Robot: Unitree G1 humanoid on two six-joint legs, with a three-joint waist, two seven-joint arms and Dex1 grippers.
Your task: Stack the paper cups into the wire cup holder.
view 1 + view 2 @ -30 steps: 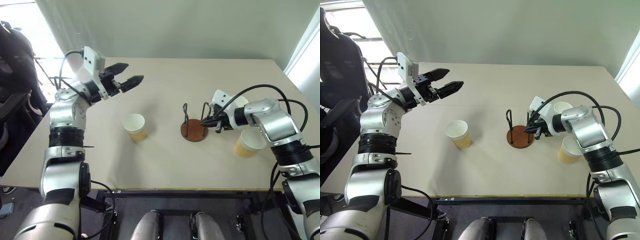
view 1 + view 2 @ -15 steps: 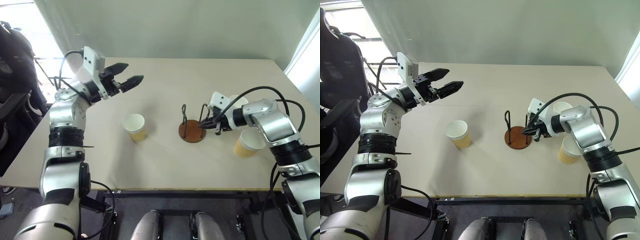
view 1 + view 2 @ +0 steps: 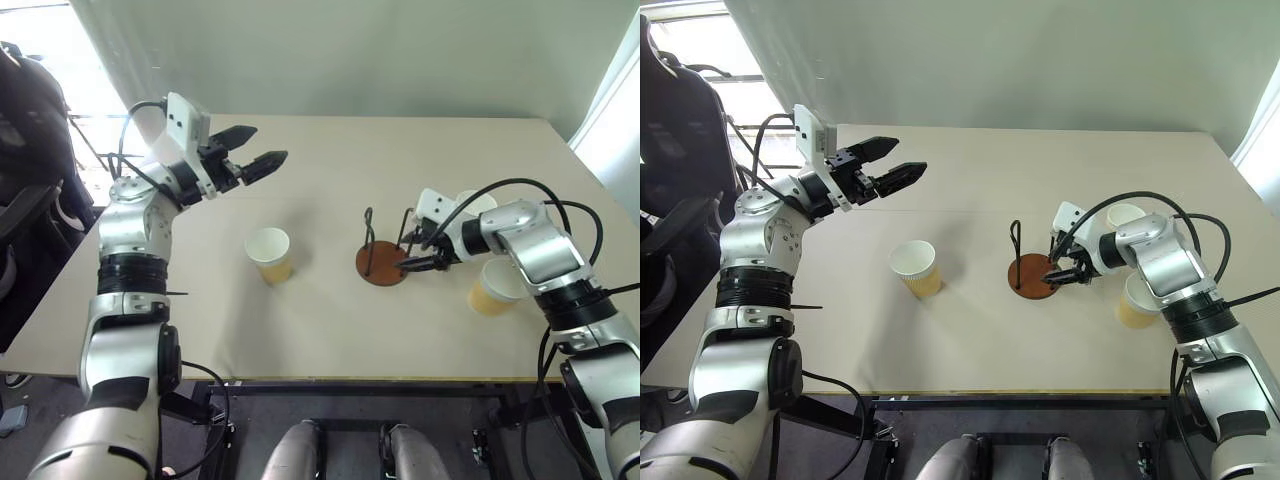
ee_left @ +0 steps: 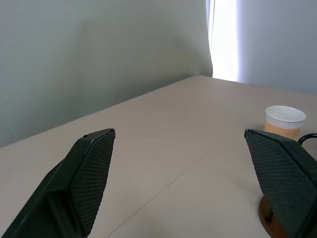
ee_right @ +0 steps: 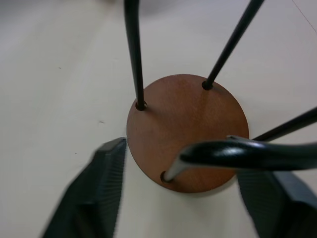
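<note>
Near the middle of the table (image 3: 330, 330), slightly toward the robot's right, the wire cup holder (image 3: 384, 262) stands upright on its reddish-brown disc, its two black wire loops rising straight up, so its long axis is vertical and its mouth faces the ceiling, ready to take cups from above. The right gripper (image 3: 417, 252) sits against the near loop with its black fingers spread apart either side of it, clasping nothing; I judge it is there to place the holder within reach. One of the paper cups (image 3: 270, 254) stands rim-up just left of the holder, and two more (image 3: 494, 286) stand rim-up by the right arm, one beyond it and one on its near side. The left gripper (image 3: 262, 150) hangs well above the table, jaws wide and empty.
</note>
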